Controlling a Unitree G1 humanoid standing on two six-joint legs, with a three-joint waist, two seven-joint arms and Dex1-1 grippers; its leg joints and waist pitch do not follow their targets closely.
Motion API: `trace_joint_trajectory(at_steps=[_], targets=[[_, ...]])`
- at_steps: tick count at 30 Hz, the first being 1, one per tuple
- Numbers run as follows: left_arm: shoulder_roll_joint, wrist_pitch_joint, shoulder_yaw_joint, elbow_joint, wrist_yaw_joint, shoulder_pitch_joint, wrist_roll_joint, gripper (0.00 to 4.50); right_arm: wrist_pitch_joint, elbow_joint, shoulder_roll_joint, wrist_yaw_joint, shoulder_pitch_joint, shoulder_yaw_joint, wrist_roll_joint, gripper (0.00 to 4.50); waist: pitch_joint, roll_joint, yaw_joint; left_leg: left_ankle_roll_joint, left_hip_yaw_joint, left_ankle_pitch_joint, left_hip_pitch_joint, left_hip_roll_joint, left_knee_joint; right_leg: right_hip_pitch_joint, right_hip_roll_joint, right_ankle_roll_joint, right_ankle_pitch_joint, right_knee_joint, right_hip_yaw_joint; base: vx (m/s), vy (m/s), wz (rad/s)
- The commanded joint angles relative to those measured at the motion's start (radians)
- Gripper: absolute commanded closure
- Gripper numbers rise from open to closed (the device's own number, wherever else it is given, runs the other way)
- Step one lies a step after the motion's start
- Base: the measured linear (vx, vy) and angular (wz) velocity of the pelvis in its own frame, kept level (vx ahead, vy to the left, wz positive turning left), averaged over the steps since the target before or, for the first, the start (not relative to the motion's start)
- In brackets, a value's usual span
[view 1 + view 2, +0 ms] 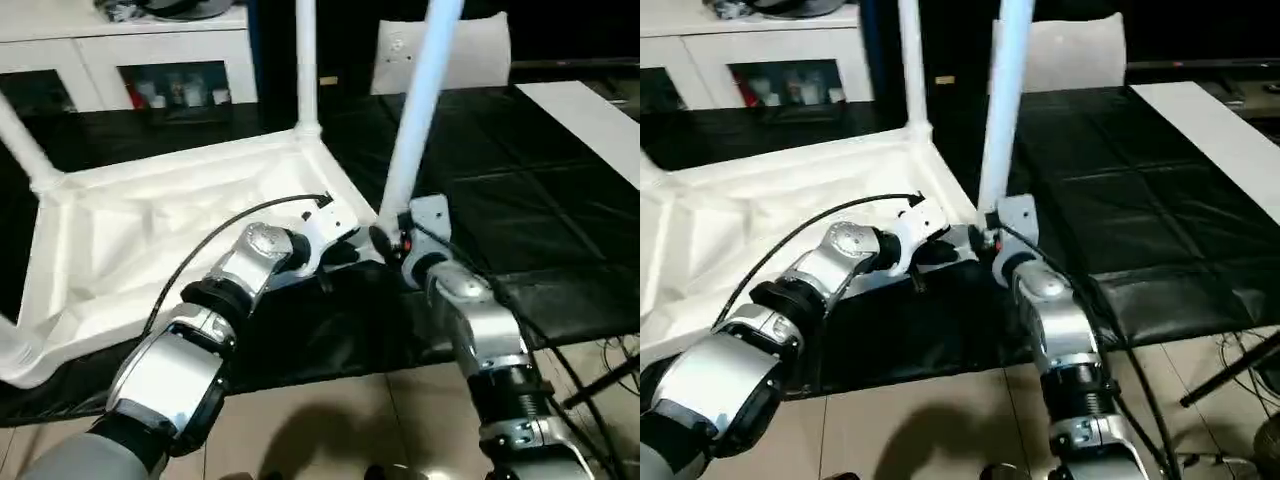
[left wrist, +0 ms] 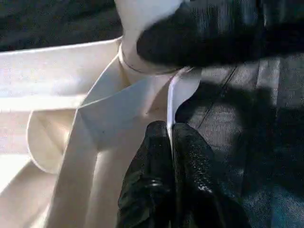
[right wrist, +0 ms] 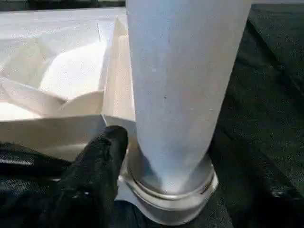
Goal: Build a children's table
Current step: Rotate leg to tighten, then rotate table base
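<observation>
The white table top (image 1: 150,230) lies upside down on the black mat, ribbed underside up. Three legs stand in its sockets at the far right (image 1: 305,60), far left (image 1: 25,150) and near left (image 1: 12,350). A fourth leg (image 1: 415,120) stands tilted in the near-right corner socket (image 3: 166,199). My right gripper (image 1: 388,240) is shut around this leg's base, and one black finger (image 3: 99,166) rests against it. My left gripper (image 2: 171,137) is shut on the thin rim of the top (image 2: 173,99), just beside that corner.
The black mat (image 1: 520,200) stretches to the right of the top. A flat white panel (image 1: 450,50) leans at the back and a long white strip (image 1: 590,120) lies at the far right. A white cabinet (image 1: 120,50) stands behind. Cables and a stand (image 1: 600,370) sit near right.
</observation>
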Motion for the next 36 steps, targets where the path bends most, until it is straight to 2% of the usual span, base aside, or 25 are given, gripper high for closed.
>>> trace_joint_trajectory(at_steps=[1,3,4,6,7,8,10,11,13,15,16,17,20,21,24,25,26,27,28,30,31,32,33,34,36], targets=[[0.022,-0.096,0.009,-0.038,-0.047,-0.029,-0.005,4.5,-0.026,-0.053,-0.007,0.034,0.035,0.001,0.034,1.17,-0.081,-0.001,0.009,0.087,0.013,-0.08,-0.009,-0.014,-0.053,0.09,-0.041,-0.191,-0.163,-0.054,0.045,0.0,0.0,0.0],[0.03,-0.115,0.003,-0.04,-0.058,-0.024,-0.001,4.5,-0.034,-0.067,-0.015,0.043,0.045,-0.004,0.039,1.03,-0.084,0.0,0.011,0.1,0.012,-0.058,-0.009,-0.011,-0.051,0.089,-0.04,-0.206,-0.104,-0.045,0.047,0.0,0.0,0.0],[0.039,-0.138,0.005,-0.042,-0.064,-0.018,-0.003,4.5,-0.049,-0.103,-0.037,0.059,0.074,-0.02,0.046,0.98,-0.086,-0.011,0.01,0.111,0.013,-0.045,-0.01,-0.011,-0.049,0.09,-0.039,-0.219,-0.066,-0.041,0.047,0.0,0.0,0.0],[0.04,-0.147,0.008,-0.04,-0.064,-0.017,-0.003,4.5,-0.055,-0.112,-0.041,0.063,0.083,-0.024,0.049,0.75,-0.087,-0.006,0.014,0.123,0.012,-0.034,-0.01,-0.009,-0.047,0.09,-0.042,-0.229,-0.046,-0.036,0.048,0.0,0.0,0.0],[0.041,-0.167,0.016,-0.049,-0.066,-0.009,-0.009,4.5,-0.068,-0.161,-0.05,0.068,0.119,-0.036,0.055,0.62,-0.088,-0.012,0.016,0.136,0.013,-0.017,-0.014,-0.01,-0.044,0.089,-0.042,-0.239,-0.027,-0.033,0.048,0.0,0.0,0.0],[0.041,-0.171,0.022,-0.053,-0.065,-0.005,-0.015,4.5,-0.073,-0.185,-0.054,0.068,0.137,-0.042,0.058,0.62,-0.088,-0.011,0.018,0.14,0.014,-0.015,-0.014,-0.01,-0.043,0.088,-0.043,-0.238,-0.027,-0.033,0.049,0.0,0.0,0.0],[0.039,-0.187,0.029,-0.065,-0.071,0.008,-0.026,4.5,-0.08,-0.229,-0.064,0.065,0.173,-0.05,0.059,0.32,-0.083,-0.011,0.025,0.145,0.016,-0.041,-0.012,-0.01,-0.045,0.086,-0.043,-0.219,-0.085,-0.041,0.047,0.0,0.0,0.0],[0.039,-0.187,0.029,-0.065,-0.071,0.008,-0.026,4.5,-0.08,-0.229,-0.064,0.065,0.173,-0.05,0.059,0.32,-0.083,-0.011,0.026,0.143,0.016,-0.045,-0.012,-0.01,-0.046,0.085,-0.043,-0.215,-0.099,-0.042,0.047,0.0,0.0,0.0],[0.034,-0.192,0.066,-0.093,-0.101,0.036,-0.073,4.5,-0.086,-0.315,-0.089,0.085,0.244,-0.043,0.063,0.12,-0.079,-0.009,0.029,0.125,0.018,-0.078,-0.011,-0.009,-0.048,0.082,-0.043,-0.195,-0.165,-0.052,0.046,0.0,0.0,0.0],[0.04,-0.181,0.077,-0.125,-0.112,0.056,-0.089,4.5,-0.086,-0.366,-0.099,0.117,0.283,-0.041,0.087,0.12,-0.08,-0.01,0.033,0.122,0.016,-0.087,-0.012,-0.008,-0.049,0.084,-0.043,-0.185,-0.176,-0.052,0.047,0.0,0.0,0.0],[0.045,-0.172,0.085,-0.144,-0.118,0.068,-0.1,4.06,-0.082,-0.393,-0.106,0.135,0.3,-0.038,0.098,0.0,-0.079,-0.012,0.031,0.124,0.015,-0.091,-0.014,-0.008,-0.05,0.082,-0.042,-0.181,-0.177,-0.051,0.045,0.0,0.0,0.0],[0.049,-0.162,0.091,-0.163,-0.124,0.079,-0.11,3.95,-0.077,-0.415,-0.113,0.152,0.312,-0.033,0.106,0.0,-0.079,-0.011,0.033,0.122,0.015,-0.096,-0.014,-0.008,-0.05,0.083,-0.042,-0.179,-0.182,-0.052,0.045,0.0,0.0,0.0],[0.078,-0.094,0.106,-0.282,-0.138,0.145,-0.138,3.82,-0.068,-0.493,-0.152,0.228,0.352,0.003,0.131,0.0,-0.075,-0.007,0.035,0.118,0.014,-0.12,-0.014,-0.001,-0.053,0.081,-0.045,-0.183,-0.201,-0.053,0.045,0.0,0.0,0.0],[0.091,-0.037,0.127,-0.362,-0.124,0.188,-0.159,3.67,-0.061,-0.52,-0.162,0.252,0.364,0.018,0.142,0.0,-0.075,-0.011,0.033,0.109,0.016,-0.138,-0.012,-0.003,-0.053,0.08,-0.043,-0.173,-0.232,-0.054,0.043,0.0,0.0,0.0],[0.12,0.044,0.146,-0.512,-0.119,0.272,-0.182,3.45,-0.045,-0.555,-0.164,0.271,0.375,0.039,0.163,0.0,-0.063,-0.01,0.028,0.091,0.015,-0.18,-0.011,-0.002,-0.06,0.074,-0.043,-0.136,-0.348,-0.069,0.041,0.0,0.0,0.0],[0.132,0.073,0.152,-0.565,-0.119,0.303,-0.188,3.22,-0.038,-0.564,-0.161,0.275,0.375,0.045,0.171,0.0,-0.059,-0.01,0.026,0.082,0.017,-0.209,-0.004,-0.003,-0.063,0.068,-0.04,-0.117,-0.406,-0.078,0.04,0.0,0.0,0.0],[0.132,0.073,0.152,-0.565,-0.119,0.303,-0.188,3.22,-0.038,-0.564,-0.161,0.275,0.375,0.045,0.171,0.0,-0.057,-0.007,0.024,0.073,0.016,-0.229,0.001,-0.002,-0.064,0.067,-0.041,-0.109,-0.434,-0.079,0.039,0.0,0.0,0.0],[0.165,0.146,0.166,-0.701,-0.119,0.386,-0.197,3.22,-0.013,-0.578,-0.15,0.29,0.366,0.067,0.19,0.0,-0.06,-0.011,0.022,0.061,0.014,-0.247,0.004,-0.002,-0.065,0.068,-0.042,-0.087,-0.473,-0.082,0.038,0.0,0.0,0.0],[0.188,0.202,0.176,-0.791,-0.112,0.442,-0.199,3.06,-0.005,-0.575,-0.14,0.297,0.354,0.081,0.199,0.0,-0.059,-0.009,0.017,0.054,0.009,-0.238,-0.007,0.002,-0.072,0.072,-0.044,-0.079,-0.467,-0.075,0.04,0.0,0.0,0.0],[0.203,0.238,0.181,-0.849,-0.107,0.478,-0.202,2.96,0.0,-0.572,-0.134,0.301,0.345,0.09,0.204,0.0,-0.059,-0.003,0.012,0.046,0.011,-0.263,0.007,0.001,-0.068,0.058,-0.041,-0.071,-0.484,-0.083,0.04,0.0,0.0,0.0],[0.241,0.343,0.194,-0.981,-0.099,0.56,-0.219,2.86,0.007,-0.549,-0.116,0.302,0.315,0.108,0.205,0.0,-0.059,-0.001,0.012,0.036,0.006,-0.265,0.001,0.005,-0.073,0.064,-0.045,-0.079,-0.477,-0.073,0.04,0.0,0.0,0.0],[0.264,0.41,0.202,-1.061,-0.098,0.61,-0.235,2.86,0.022,-0.523,-0.106,0.304,0.288,0.117,0.204,0.0,-0.054,-0.001,0.007,0.039,0.006,-0.271,-0.004,0.003,-0.077,0.063,-0.041,-0.072,-0.49,-0.081,0.039,0.0,0.0,0.0],[0.266,0.417,0.203,-1.068,-0.099,0.614,-0.237,2.75,0.024,-0.52,-0.105,0.304,0.285,0.118,0.204,0.0,-0.055,0.002,0.007,0.033,0.006,-0.294,0.008,0.002,-0.073,0.054,-0.04,-0.075,-0.5,-0.081,0.039,0.0,0.0,0.0],[0.306,0.524,0.212,-1.184,-0.11,0.69,-0.274,2.65,0.057,-0.469,-0.095,0.307,0.237,0.135,0.193,0.0,-0.053,0.002,0.004,0.028,0.004,-0.303,0.005,0.002,-0.074,0.057,-0.04,-0.078,-0.507,-0.078,0.039,0.0,0.0,0.0],[0.354,0.618,0.211,-1.29,-0.133,0.763,-0.307,2.46,0.081,-0.404,-0.086,0.313,0.184,0.15,0.185,0.0,-0.052,0.006,-0.002,0.023,0.003,-0.313,0.007,0.001,-0.075,0.053,-0.037,-0.082,-0.503,-0.078,0.041,0.0,0.0,0.0]])
